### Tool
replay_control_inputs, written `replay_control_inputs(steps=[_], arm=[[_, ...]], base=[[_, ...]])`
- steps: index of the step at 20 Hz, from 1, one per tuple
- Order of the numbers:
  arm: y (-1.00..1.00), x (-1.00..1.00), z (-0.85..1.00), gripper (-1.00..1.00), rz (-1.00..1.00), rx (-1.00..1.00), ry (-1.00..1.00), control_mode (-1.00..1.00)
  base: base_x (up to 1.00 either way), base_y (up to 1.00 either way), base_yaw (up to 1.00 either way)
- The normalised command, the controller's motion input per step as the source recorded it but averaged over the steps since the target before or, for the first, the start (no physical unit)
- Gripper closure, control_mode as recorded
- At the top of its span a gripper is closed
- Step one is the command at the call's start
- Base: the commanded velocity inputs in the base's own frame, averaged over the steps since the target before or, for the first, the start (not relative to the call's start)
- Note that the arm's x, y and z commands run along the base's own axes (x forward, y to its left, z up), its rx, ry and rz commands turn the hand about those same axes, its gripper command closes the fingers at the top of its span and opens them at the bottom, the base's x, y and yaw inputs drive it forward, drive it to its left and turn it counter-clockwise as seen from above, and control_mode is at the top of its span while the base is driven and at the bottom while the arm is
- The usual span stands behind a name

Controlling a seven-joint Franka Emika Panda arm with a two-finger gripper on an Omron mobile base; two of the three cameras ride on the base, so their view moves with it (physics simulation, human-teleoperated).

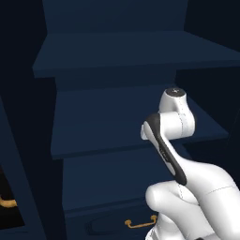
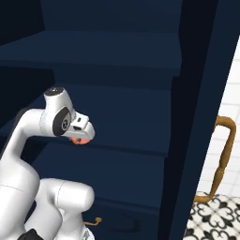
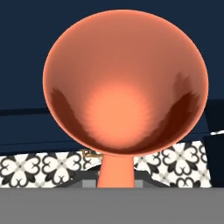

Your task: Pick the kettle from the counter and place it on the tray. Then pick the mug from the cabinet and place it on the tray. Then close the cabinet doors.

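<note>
In front of the open cabinet, the mug is pinched in the gripper, its mouth turned toward the hand and its axis running out along the fingers, clear of the shelves.

Floor: patterned tiles, black floral motifs on white, at 7 to 5 o'clock in the hand view; also at 5 o'clock in the right base view. Wall: white tiles, at 3 o'clock in the right base view. Light: dim, deep shadow over the dark blue surroundings.
</note>
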Motion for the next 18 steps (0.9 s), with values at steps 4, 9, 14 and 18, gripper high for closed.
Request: replay_control_inputs(steps=[4, 9, 14, 18], arm=[[0.0, 0.0, 0.0, 1.0, 0.0, 0.0, 0.0, 1.0], [0.0, 0.0, 0.0, 1.0, 0.0, 0.0, 0.0, 1.0], [0.0, 0.0, 0.0, 1.0, 0.0, 0.0, 0.0, 1.0], [0.0, 0.0, 0.0, 1.0, 0.0, 0.0, 0.0, 1.0]], base=[[-0.46, 0.0, 0.0], [-0.61, -0.06, 0.28], [-0.6, 0.0, 0.85], [-0.5, 0.0, 1.0]])
